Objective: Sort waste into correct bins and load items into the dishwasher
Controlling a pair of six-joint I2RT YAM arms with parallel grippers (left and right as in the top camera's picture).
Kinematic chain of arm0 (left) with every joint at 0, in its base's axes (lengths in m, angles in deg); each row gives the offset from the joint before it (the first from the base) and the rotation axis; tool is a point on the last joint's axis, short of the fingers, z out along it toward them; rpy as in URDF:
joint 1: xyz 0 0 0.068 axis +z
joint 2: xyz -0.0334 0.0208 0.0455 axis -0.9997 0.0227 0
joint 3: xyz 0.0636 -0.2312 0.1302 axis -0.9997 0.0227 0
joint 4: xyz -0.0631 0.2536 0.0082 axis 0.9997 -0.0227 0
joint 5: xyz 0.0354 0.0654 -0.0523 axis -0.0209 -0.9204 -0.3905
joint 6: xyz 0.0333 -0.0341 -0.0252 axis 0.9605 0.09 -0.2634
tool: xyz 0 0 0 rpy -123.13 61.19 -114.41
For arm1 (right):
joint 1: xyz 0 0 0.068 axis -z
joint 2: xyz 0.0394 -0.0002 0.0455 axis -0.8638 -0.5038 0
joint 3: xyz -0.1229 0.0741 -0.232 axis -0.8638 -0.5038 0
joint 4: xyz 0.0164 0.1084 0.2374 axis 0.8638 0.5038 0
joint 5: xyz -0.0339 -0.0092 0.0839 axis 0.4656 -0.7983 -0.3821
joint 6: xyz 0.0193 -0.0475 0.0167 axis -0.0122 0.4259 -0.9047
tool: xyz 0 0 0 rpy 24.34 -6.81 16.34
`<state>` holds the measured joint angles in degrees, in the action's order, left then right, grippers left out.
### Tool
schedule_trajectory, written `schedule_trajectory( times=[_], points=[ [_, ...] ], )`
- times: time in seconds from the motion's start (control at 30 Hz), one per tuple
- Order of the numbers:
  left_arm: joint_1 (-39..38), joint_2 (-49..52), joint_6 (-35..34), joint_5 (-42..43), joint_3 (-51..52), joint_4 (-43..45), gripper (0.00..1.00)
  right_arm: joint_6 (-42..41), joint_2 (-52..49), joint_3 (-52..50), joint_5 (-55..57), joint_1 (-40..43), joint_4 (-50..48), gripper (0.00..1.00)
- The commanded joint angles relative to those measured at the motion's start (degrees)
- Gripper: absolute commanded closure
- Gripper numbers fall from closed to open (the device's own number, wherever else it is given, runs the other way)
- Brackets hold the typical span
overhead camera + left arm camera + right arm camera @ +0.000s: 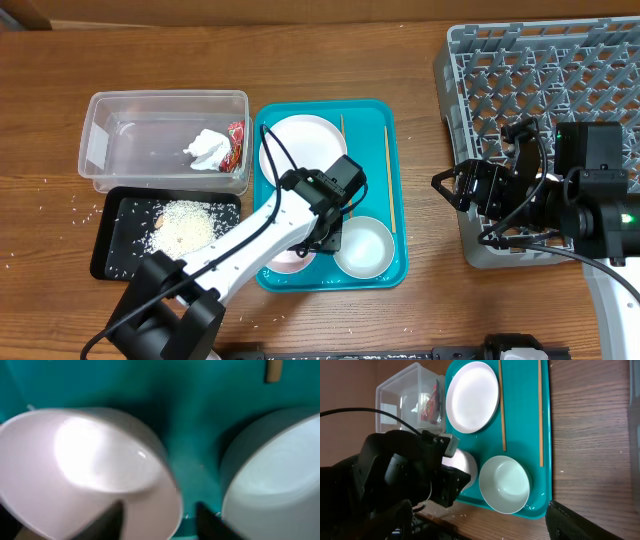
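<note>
1. The left claw (160, 522) is spread open, not clamped on anything. Wrist view is blurry, but one prong sits in front of the cup (90, 460) and the other is in the gap at its 3 o'clock, so the cup's near wall is between them.
2. The cup looks upright, with its mouth toward the camera. It's down in the 7 o'clock corner of the teal tray (400, 270).
3. The bowl (363, 245) is upright on the same tray, just beside the cup at its 3 o'clock.
4. At 12 o'clock from the cup is the plate (300, 148). The two chopsticks (389, 180) lie apart, both running 12-to-6: one right by the plate, one nearer the tray's right rim.
5. At the tray's 9 o'clock is the clear tub (120, 130), holding the napkin (207, 150) and the foil wrapper (236, 145).
6. At 6 o'clock from the tub is the black tray (110, 250), with the rice crumbs (185, 225) piled in it. A few grains are loose on the table (150, 50).
7. The right claw (447, 187) is open and empty, at the left edge of the dish rack (560, 80), which sits at the tray's 3 o'clock.
</note>
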<state>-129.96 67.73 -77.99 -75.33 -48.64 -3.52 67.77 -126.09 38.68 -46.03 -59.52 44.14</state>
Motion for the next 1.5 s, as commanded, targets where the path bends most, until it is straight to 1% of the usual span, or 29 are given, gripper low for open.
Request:
schedule_trajectory(
  times=[0.0, 0.03, 0.07, 0.1, 0.17, 0.2, 0.27, 0.33, 0.43, 0.57, 0.7, 0.93, 1.0, 1.07, 1.1, 1.2, 1.23, 1.3, 1.33, 1.4, 1.43, 1.47],
  points=[
    [1.2, -2.6, -1.9, -6.1, -5.1, -4.0, 0.24, 0.2, 0.2, 1.0, 0.6, -0.3, -0.5, 0.10],
    [1.2, -3.6, -1.4, -7.9, -7.2, -6.0, 0.14, 0.2, 0.2, 1.0, 1.1, -0.3, -0.5, 0.09],
    [1.2, -4.3, -0.8, -8.9, -8.7, -7.1, 0.00, 0.2, 0.2, 1.0, 1.6, -0.3, -0.5, 0.09],
    [1.2, -6.4, 0.8, -10.8, -12.3, -9.8, 0.00, 0.2, 0.2, 1.0, 3.5, -0.3, -0.6, 0.08],
    [1.2, -9.0, 2.6, -12.1, -16.9, -12.2, 0.00, 0.2, 0.2, 1.0, 9.1, -0.3, -1.9, 0.06],
    [1.2, -9.9, 3.4, -12.2, -18.2, -12.8, 0.00, 0.2, 0.2, 1.0, 12.0, -0.3, -2.6, 0.00],
    [1.2, -12.9, 6.0, -12.6, -21.9, -13.6, 0.00, 0.2, 0.2, 1.0, 16.1, -0.3, -3.9, 0.00],
    [1.2, -15.2, 7.3, -12.6, -23.7, -14.2, 0.00, 0.2, 0.2, 1.0, 16.2, -0.3, -4.1, 0.00],
    [1.2, -18.2, 8.6, -12.6, -24.3, -15.6, 0.00, 0.2, 0.2, 1.0, 16.3, -0.3, -4.2, 0.00],
    [1.2, -20.2, 8.5, -12.3, -24.3, -17.6, 0.00, 0.2, 0.2, 1.0, 16.3, -0.3, -4.2, 0.00],
    [1.2, -19.7, 8.5, -7.2, -24.3, -17.6, 0.00, 0.2, 0.2, 1.0, 16.3, -0.3, -4.2, 0.00],
    [1.2, -19.3, 8.5, -6.8, -24.2, -18.1, 0.00, 0.2, 0.2, 1.0, 16.3, -0.3, -4.2, 0.00],
    [1.2, -19.4, 8.6, -8.4, -24.2, -17.6, 0.00, 0.2, 0.2, 1.0, 16.3, -0.3, -4.2, 0.00],
    [1.2, -20.4, 9.5, -13.6, -23.3, -13.9, 0.00, 0.2, 0.2, 1.0, 16.3, -0.3, -4.2, 0.00],
    [1.2, -21.6, 12.0, -15.8, -21.9, -10.0, 0.00, 0.2, 0.2, 1.0, 16.3, -0.3, -4.2, 0.00],
    [2.7, -26.6, 24.6, -16.2, -14.4, 5.5, 0.00, 0.2, 0.2, 1.0, 16.3, -0.3, -4.2, 0.00],
    [4.7, -29.4, 26.8, -15.1, -10.0, 11.8, 0.00, 0.2, 0.2, 1.0, 16.3, -0.3, -4.2, 0.00],
    [7.6, -32.8, 27.5, -12.3, -5.2, 16.8, 0.00, 0.2, 0.2, 1.0, 16.3, -0.3, -4.2, 0.00],
    [11.1, -36.1, 27.5, -8.7, -1.2, 20.1, 0.00, 0.2, 0.2, 1.0, 16.3, -0.3, -4.2, 0.00],
    [15.4, -40.1, 27.5, -4.3, 3.0, 22.7, 0.00, 0.2, 0.2, 1.0, 16.3, -0.3, -4.2, 0.00],
    [18.9, -43.4, 27.5, -1.6, 6.4, 24.5, 0.00, 0.2, 0.2, 1.0, 16.3, -0.3, -4.2, 0.00],
    [20.8, -45.5, 27.8, -0.4, 8.4, 25.5, 0.00, 0.2, 0.2, 1.0, 16.3, -0.3, -4.2, 0.00]
  ],
)
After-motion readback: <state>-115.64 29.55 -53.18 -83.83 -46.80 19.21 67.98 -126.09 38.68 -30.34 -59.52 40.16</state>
